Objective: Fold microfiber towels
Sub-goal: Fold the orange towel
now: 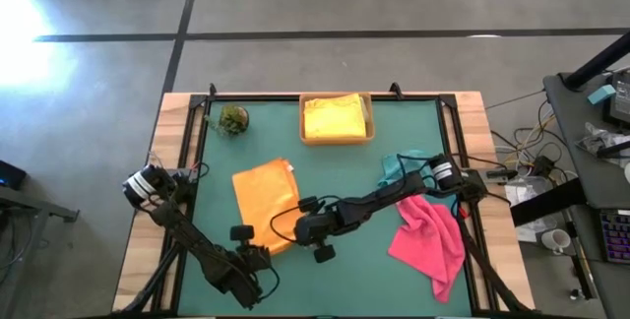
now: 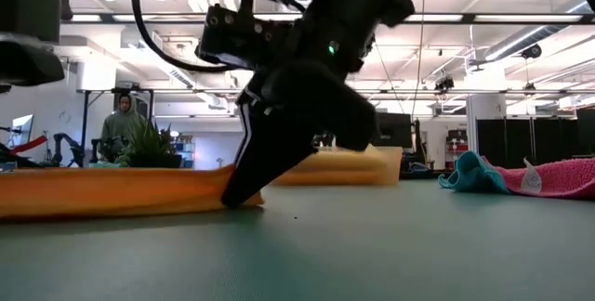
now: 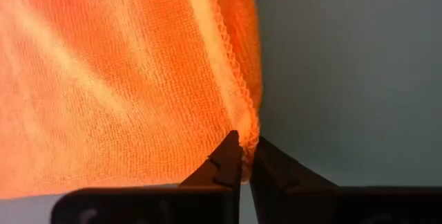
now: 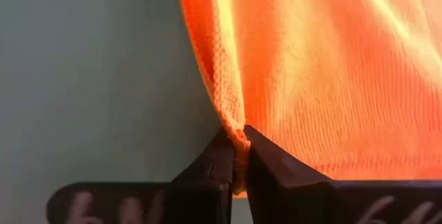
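**Both near corners pinched, fold of orange towel about to start**

With both grippers clamped on the orange towel (image 1: 266, 205), the step in hand looks like the grasp that precedes a fold. The left gripper (image 3: 243, 156) has its jaws closed on one near corner of the cloth, the hem caught between the tips; the right gripper (image 4: 238, 148) is likewise closed on the other near corner. In the low view the right gripper's fingers meet the cloth's edge at table level.

Landmark: the tan tray (image 1: 368, 112) at the table's far edge. The orange towel lies flat on the green mat, nearer the arms than the tray and offset toward the left arm's side. Its long axis runs roughly from the tray end toward the arms, slightly slanted. The yellow towel (image 1: 335, 119) sits in the tray; the pink towel (image 1: 430, 239) and teal towel (image 1: 399, 168) lie bunched toward the right arm's side.

Judgement: next move calls for lifting both corners together, evenly, and carrying them toward the tray-side edge so the hems align. Uneven lift would skew the fold.
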